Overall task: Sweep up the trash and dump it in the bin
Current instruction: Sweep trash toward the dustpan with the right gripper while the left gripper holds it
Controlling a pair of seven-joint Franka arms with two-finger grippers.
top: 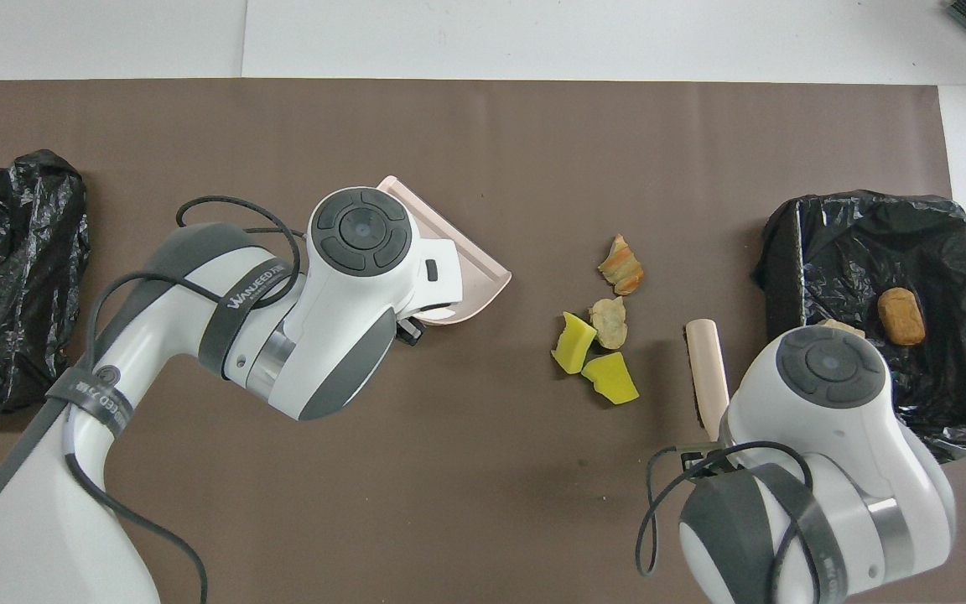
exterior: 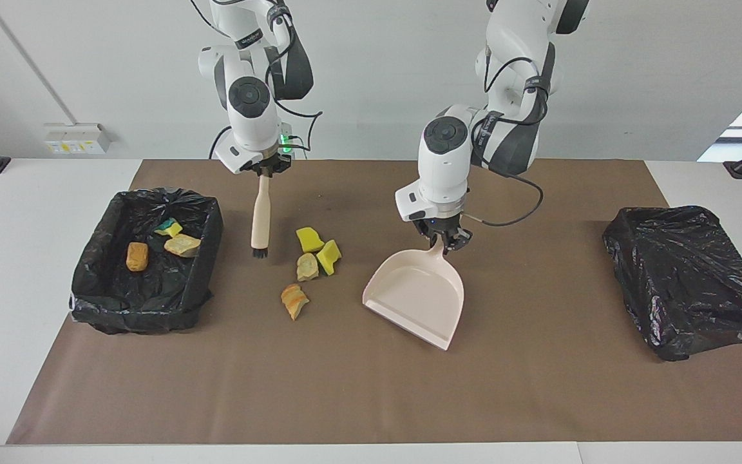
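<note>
The left gripper [exterior: 441, 242] is pinched on the handle of the pale pink dustpan [exterior: 417, 296], which hangs from it tilted, its mouth turned toward the right arm's end of the table, over the brown mat [exterior: 371, 399]. The right gripper [exterior: 264, 174] is clamped on the top of the beige-handled brush [exterior: 259, 219], holding it at a slant with its dark bristles [exterior: 259, 252] pointing down at the mat.

Closest to the brush bristles, between the two grippers, lie three loose pieces of trash: a yellow sponge piece [exterior: 309, 239], a second yellow sponge piece [exterior: 329, 256] just beside it, and a tan lump [exterior: 307, 267] touching or nearly touching both. An orange-brown lump [exterior: 295, 301] lies a little apart from these three, farther from the robots.

Out past the right gripper, toward the right arm's end of the table, sits the black-lined bin [exterior: 97, 270], with three more pieces in it: a green-backed sponge [exterior: 168, 227], a beige lump [exterior: 182, 245] and an orange-brown chunk [exterior: 137, 256].

Well away from the left gripper, at the left arm's end of the table, is a second black bag-covered bin [exterior: 690, 277].
</note>
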